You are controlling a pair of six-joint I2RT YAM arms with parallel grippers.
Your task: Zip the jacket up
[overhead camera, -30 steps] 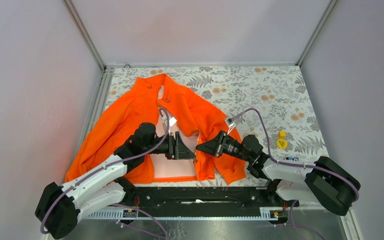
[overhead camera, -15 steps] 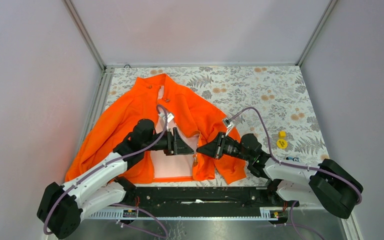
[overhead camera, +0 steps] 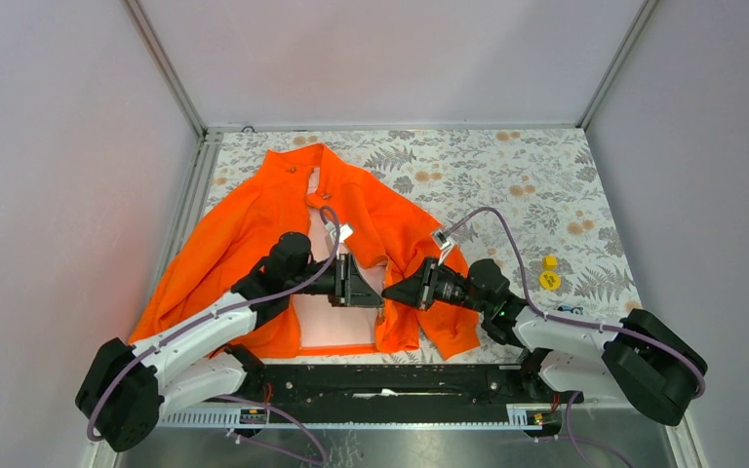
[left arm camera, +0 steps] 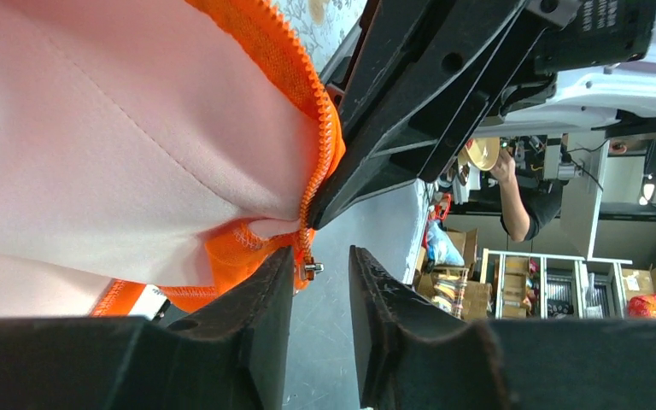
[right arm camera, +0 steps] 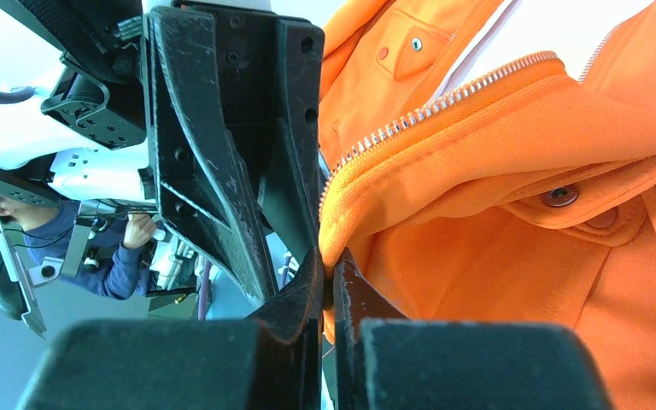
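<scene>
The orange jacket [overhead camera: 254, 229] lies open on the table, collar at the far end, pale lining [overhead camera: 336, 327] showing at the hem. My right gripper [overhead camera: 391, 292] is shut on the jacket's right front edge [right arm camera: 367, 213] near the hem, just below its zipper teeth [right arm camera: 427, 107]. My left gripper [overhead camera: 374, 291] faces it, almost touching. In the left wrist view the left gripper [left arm camera: 320, 256] is open. The small metal zipper end [left arm camera: 312, 268] of that lifted edge hangs by the tip of one finger [left arm camera: 284, 265], not clamped.
A small yellow object [overhead camera: 549, 274] lies on the floral tablecloth [overhead camera: 517, 185] to the right of the jacket. Grey walls and a metal frame rail [overhead camera: 187, 195] enclose the table. A snap-flap pocket [right arm camera: 564, 198] shows beside the right gripper.
My left gripper has shifted slightly right and away, closer to the right gripper's tips. The right gripper has kept its hold on the jacket edge and barely moved.
</scene>
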